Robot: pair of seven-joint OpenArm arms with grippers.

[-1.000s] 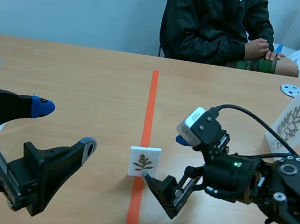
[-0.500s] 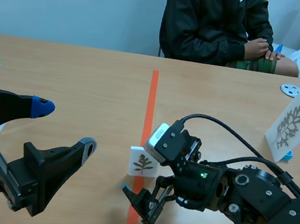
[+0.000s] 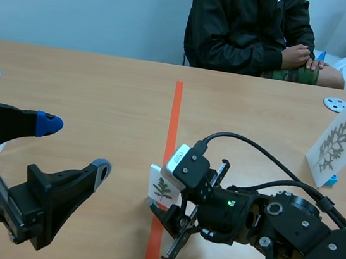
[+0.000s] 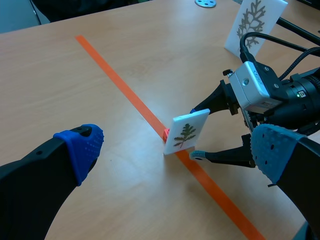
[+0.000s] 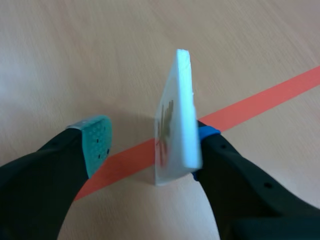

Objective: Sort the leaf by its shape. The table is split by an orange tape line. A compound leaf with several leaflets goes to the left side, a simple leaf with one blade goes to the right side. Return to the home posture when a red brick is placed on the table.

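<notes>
A small white card (image 3: 163, 188) printed with a many-leaflet leaf stands tilted on the orange tape line (image 3: 175, 114). My right gripper (image 3: 173, 201) straddles it from the right side. In the right wrist view the card (image 5: 175, 120) is edge-on between the fingers of my right gripper (image 5: 150, 140): the blue-padded finger (image 5: 206, 133) touches its back, and the teal pad (image 5: 96, 142) is still a gap away from its printed face. My left gripper (image 3: 75, 146) hangs open over the left half, apart from the card (image 4: 187, 134).
A larger white card (image 3: 336, 146) with a branching leaf leans at the far right, with a grey disc (image 3: 334, 103) behind it. A person sits across the table, hands in lap. Bare wood lies on both sides of the tape.
My right arm has slid left up to the card and its fingers have narrowed around it. The card has tipped slightly. The left arm is unmoved.
</notes>
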